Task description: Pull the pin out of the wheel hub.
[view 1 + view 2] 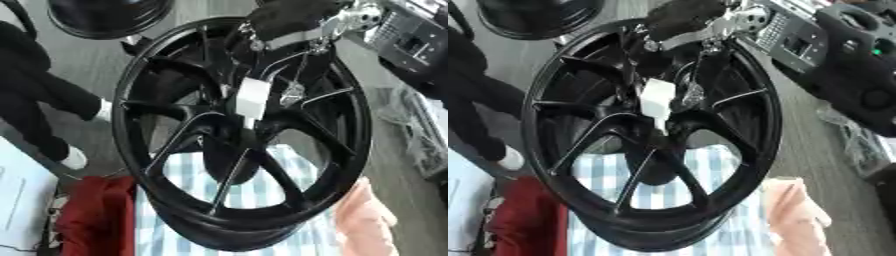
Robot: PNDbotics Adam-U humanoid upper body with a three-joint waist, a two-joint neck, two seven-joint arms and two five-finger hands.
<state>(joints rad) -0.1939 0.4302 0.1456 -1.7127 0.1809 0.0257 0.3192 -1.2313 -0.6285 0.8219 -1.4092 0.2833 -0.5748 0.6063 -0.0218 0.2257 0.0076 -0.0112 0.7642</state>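
Down at the near edge a blue-and-white checked cloth [262,200] lies under the work, with a red cloth [96,215] bunched at its left and a pale pink cloth [367,215] at its right. Standing tilted on the checked cloth and filling the middle of both views is the black wheel hub [175,140], its spokes fanning out from the centre and the checks showing through the gaps between them. Right at that centre sits the pin [250,100], a whitish blocky piece standing upright against the dark boss, its lower end at the meeting of the spokes. Coming down from the upper right is the robot's right hand [677,65], black with silver joints, dark fingers reaching along the top of the pin; they sit against the whitish piece, but whether they are curled round it cannot be told, since black fingers and black spokes run together there. Above it the forearm and its silver wrist joint [350,20] cross the rim. The left hand shows in neither view. Farther back, a second black wheel [105,17] lies beyond the rim at upper left.
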